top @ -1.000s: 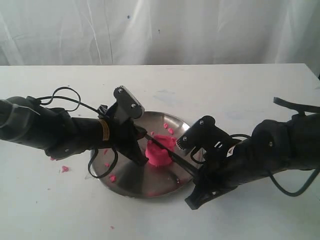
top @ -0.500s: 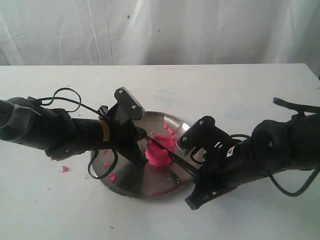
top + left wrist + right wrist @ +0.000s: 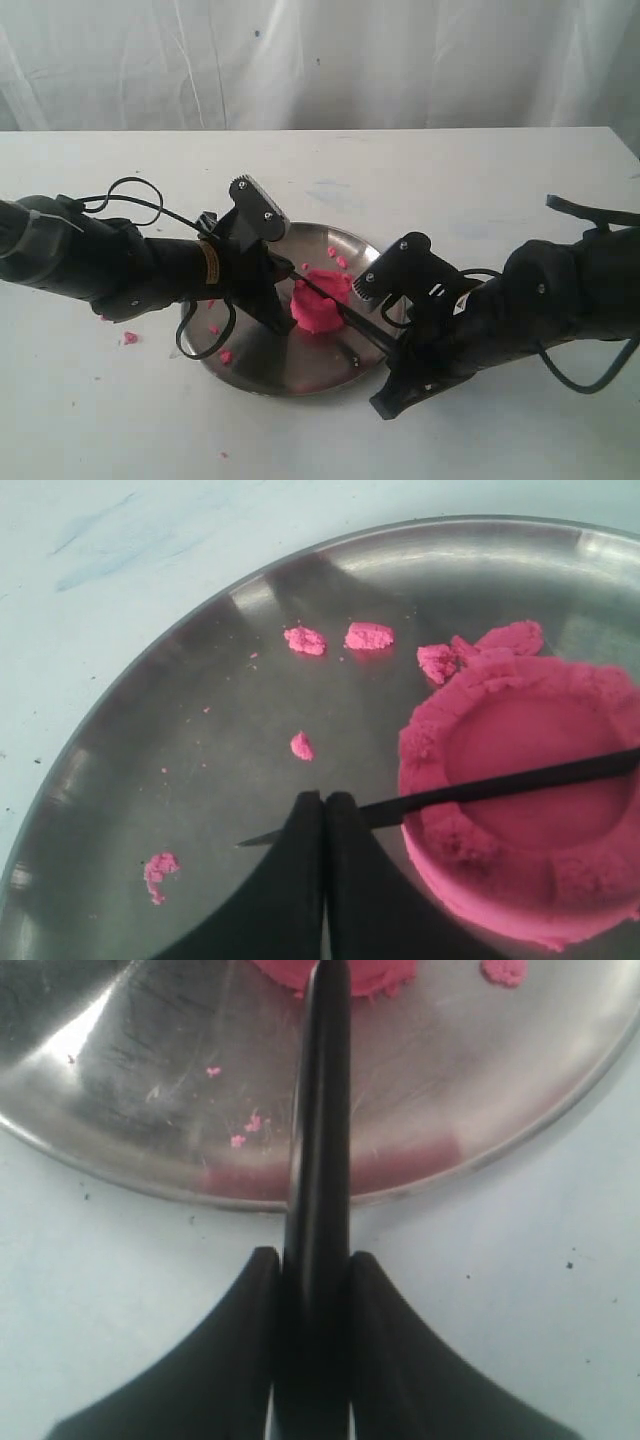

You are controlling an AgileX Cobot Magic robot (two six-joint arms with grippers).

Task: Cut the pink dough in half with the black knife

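Observation:
The pink dough (image 3: 322, 302) is a round lump with a dented top, sitting in the steel plate (image 3: 255, 360). The black knife (image 3: 355, 325) lies across the dough's top (image 3: 530, 780), its blade (image 3: 520, 783) resting in the dent and its tip past the dough's edge. My right gripper (image 3: 388, 340) is shut on the knife's handle (image 3: 318, 1140) at the plate's near rim. My left gripper (image 3: 283, 268) is shut, its joined fingertips (image 3: 323, 798) over the blade close to the tip. I cannot tell whether they touch the blade.
Small pink crumbs (image 3: 369, 635) lie scattered in the plate (image 3: 200, 680), and more sit on the white table (image 3: 130, 338) to the plate's left. A white curtain hangs behind the table. The left arm's cable loops above its wrist (image 3: 130, 190).

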